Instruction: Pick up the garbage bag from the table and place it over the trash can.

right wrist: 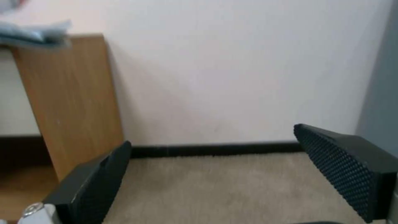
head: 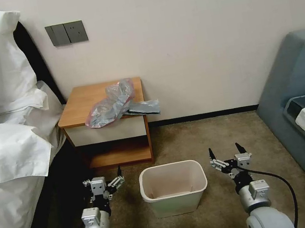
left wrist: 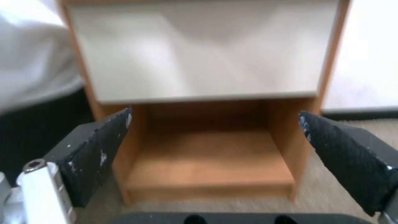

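On the desk (head: 81, 106) we see the garbage bag (head: 110, 103) crumpled: light, limp, slippery; we judge its pinkish rim best to pinch. Left gripper (head: 113, 178) and right gripper (head: 225, 153) hover low, fingers spread, empty.

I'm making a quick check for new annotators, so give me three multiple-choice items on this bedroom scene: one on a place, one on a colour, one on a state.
1. Where does the garbage bag lie?
A. on the table
B. in the trash can
C. on the carpet

2. What colour is the trash can?
A. black
B. cream-beige
C. blue

3. How does the right gripper stand?
A. shut on the bag
B. open, holding nothing
C. shut on the bin's rim

Key: 1 A, the bag is crumpled on the table top. 2 B, the head view shows a pale cream bin. 3 B, its fingers are spread apart over carpet beside the bin; the left gripper is open too.
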Available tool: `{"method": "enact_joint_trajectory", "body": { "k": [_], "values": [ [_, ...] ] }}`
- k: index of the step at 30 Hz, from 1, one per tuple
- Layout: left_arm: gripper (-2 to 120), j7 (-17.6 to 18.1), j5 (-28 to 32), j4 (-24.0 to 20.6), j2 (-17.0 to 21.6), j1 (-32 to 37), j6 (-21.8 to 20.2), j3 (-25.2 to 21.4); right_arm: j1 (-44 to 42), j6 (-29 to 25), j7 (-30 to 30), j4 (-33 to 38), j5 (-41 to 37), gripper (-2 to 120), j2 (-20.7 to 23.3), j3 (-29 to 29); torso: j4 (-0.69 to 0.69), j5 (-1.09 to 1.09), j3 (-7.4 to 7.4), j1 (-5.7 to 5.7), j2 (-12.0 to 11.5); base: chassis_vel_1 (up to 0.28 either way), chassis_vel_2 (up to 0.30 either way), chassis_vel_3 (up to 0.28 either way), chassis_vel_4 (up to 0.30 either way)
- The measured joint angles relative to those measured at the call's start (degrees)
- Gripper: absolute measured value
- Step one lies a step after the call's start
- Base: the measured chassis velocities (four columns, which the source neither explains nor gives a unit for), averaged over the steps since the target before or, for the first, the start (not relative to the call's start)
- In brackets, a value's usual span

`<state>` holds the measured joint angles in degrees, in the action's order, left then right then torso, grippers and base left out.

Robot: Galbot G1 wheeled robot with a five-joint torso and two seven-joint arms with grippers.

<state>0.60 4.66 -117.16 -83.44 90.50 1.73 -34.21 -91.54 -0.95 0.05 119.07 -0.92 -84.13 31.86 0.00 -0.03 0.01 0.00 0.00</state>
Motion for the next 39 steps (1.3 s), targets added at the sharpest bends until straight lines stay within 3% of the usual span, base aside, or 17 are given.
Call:
{"method": "enact_joint_trajectory", "body": {
  "k": [8, 12, 19, 26, 31, 39],
  "values": [
    [100, 2.51, 13.35, -7.57, 7.36, 4.97, 5.58, -8.07, -8.34, -3.50, 0.53, 13.43, -3.15, 100, 5.38, 1.31, 0.00, 0.04, -0.01, 0.00, 0.00, 0.000, 0.000, 0.000, 0.000],
    [100, 2.74, 16.58, -7.75, 8.45, 6.72, 4.27, -7.78, -9.23, -4.33, 1.86, 14.81, -6.27, 100, 7.68, 0.97, 0.03, 0.04, -0.01, 0.00, 0.01, 0.000, 0.000, 0.000, 0.000],
    [100, 2.86, 16.83, -6.48, 8.50, 6.93, 3.42, -6.44, -8.35, -7.15, 0.66, 13.65, -10.90, 100, 9.20, 0.51, 0.01, 0.02, -0.01, -0.01, 0.01, 0.000, 0.000, 0.000, 0.000],
    [100, 3.34, 16.71, -6.16, 9.72, 5.42, 4.21, -4.36, -2.91, -3.89, 0.08, 11.31, -21.65, 100, 11.55, -1.62, -0.02, 0.03, -0.01, 0.00, 0.01, 0.000, 0.000, 0.000, 0.000],
    [100, 3.36, 16.59, -6.78, 9.80, 6.08, 6.52, -5.31, 5.73, -0.53, 1.10, 5.73, -32.02, 100, 14.21, -7.18, 0.01, 0.03, -0.01, 0.00, 0.00, 0.000, 0.000, 0.000, 0.000],
    [100, 3.36, 15.13, -7.18, 8.48, 7.11, 6.92, -5.97, 16.00, 1.31, 1.26, -1.00, -44.91, 100, 15.38, -15.51, 0.01, 0.02, 0.00, 0.00, 0.00, 0.000, 0.000, 0.000, 0.000]
  ]
}}
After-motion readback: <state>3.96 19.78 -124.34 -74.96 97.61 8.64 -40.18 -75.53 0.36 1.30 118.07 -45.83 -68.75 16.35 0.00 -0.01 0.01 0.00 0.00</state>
